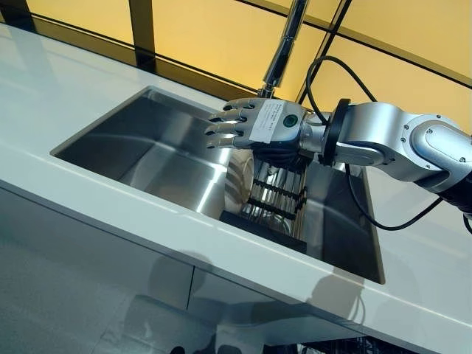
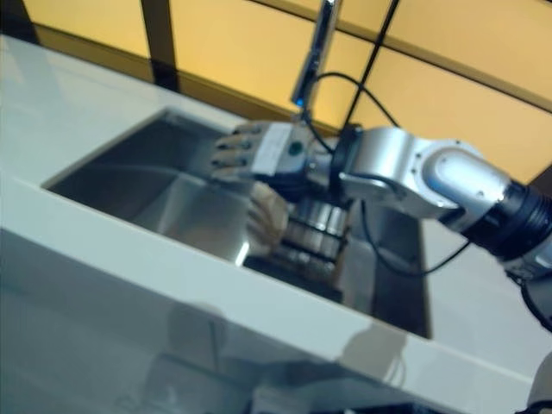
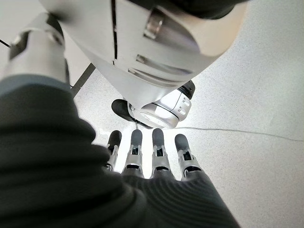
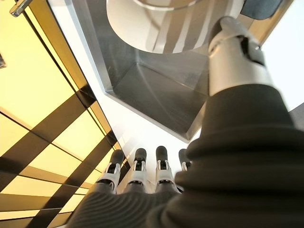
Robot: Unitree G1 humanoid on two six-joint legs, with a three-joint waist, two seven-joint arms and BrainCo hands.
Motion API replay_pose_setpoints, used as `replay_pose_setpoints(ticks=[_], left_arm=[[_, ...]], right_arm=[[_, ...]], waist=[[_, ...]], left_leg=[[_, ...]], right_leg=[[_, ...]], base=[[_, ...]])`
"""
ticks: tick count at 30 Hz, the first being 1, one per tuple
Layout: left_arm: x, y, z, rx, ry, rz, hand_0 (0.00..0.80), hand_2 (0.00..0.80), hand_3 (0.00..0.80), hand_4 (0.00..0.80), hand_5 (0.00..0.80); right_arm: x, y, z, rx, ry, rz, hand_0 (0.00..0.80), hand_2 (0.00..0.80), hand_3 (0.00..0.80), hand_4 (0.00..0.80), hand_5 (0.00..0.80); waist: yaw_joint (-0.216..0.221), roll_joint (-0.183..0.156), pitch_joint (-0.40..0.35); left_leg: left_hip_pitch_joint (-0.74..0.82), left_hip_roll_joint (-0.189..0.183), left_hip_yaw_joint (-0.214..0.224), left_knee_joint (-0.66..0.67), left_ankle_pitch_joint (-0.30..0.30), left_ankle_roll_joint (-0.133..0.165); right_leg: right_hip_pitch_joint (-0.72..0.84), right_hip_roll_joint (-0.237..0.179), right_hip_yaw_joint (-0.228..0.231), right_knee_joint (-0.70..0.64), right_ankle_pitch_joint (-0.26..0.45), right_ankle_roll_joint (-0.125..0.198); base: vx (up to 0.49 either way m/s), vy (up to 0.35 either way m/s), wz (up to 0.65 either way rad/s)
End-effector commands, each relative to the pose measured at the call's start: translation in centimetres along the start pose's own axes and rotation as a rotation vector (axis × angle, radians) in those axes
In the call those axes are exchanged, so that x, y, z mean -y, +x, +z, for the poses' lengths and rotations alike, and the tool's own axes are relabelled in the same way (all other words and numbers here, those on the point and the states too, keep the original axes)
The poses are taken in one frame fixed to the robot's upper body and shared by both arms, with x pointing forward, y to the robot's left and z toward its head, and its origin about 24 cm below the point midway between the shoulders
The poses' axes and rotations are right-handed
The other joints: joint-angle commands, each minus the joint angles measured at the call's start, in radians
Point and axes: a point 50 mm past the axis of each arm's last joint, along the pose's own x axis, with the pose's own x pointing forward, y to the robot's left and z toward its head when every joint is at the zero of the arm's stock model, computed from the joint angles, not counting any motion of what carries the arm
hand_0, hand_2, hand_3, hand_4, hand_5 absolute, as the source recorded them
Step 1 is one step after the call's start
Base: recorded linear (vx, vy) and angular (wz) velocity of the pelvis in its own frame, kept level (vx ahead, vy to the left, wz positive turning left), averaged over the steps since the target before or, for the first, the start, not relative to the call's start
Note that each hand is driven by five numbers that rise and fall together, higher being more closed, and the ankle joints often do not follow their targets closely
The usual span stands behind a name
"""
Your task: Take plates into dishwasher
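Note:
My right hand hovers over the steel sink, fingers straight and empty; it also shows in the right eye view. Just below it a white plate stands on edge in a black dish rack inside the sink. The right wrist view shows the plate past my straight fingers and thumb. My left hand hangs low over the floor, fingers straight, holding nothing.
A chrome faucet rises behind the sink, close above my right hand. A white counter surrounds the sink. A yellow panelled wall stands behind.

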Motion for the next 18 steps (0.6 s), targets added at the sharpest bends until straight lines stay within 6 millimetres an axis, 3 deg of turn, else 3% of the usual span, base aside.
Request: replay_pose_setpoints(ticks=[1, 18], left_arm=[[0.2, 0.0, 0.9, 0.017, -0.006, -0.013, 0.000, 0.000, 0.000, 0.000, 0.000], [0.2, 0.0, 1.9, 0.056, -0.013, -0.017, 0.000, 0.000, 0.000, 0.000, 0.000]], right_arm=[[2.1, -0.2, -1.6, -0.085, -0.068, -0.038, 0.000, 0.000, 0.000, 0.000, 0.000], [2.4, 0.5, -1.5, -0.087, -0.093, -0.008, 0.000, 0.000, 0.000, 0.000, 0.000]], waist=[[0.018, -0.016, 0.019], [0.025, -0.017, 0.066]], left_leg=[[-0.003, 0.007, 0.040, -0.005, -0.027, -0.018], [-0.035, 0.006, 0.024, -0.005, -0.020, -0.019]], right_leg=[[-0.010, -0.022, -0.004, -0.002, 0.049, 0.079], [-0.038, -0.023, -0.006, -0.002, 0.054, 0.077]], base=[[0.000, 0.000, 0.00], [-0.008, -0.005, 0.03]])
